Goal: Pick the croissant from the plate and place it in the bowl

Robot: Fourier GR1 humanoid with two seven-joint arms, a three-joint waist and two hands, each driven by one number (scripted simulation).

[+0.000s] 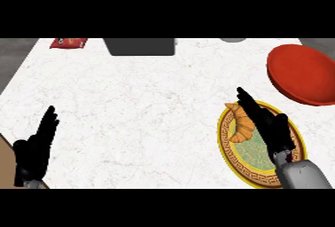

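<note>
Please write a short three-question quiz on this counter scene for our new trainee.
1. True or false: the croissant already lies in the red bowl.
2. Which hand is over the plate? A) left hand B) right hand
3. Fill in: the right hand's fingers are ____ (straight or curled).

Key:
1. False; it lies on the plate.
2. B; the left hand rests open at the lower left edge.
3. Straight, lying beside the croissant.
</note>
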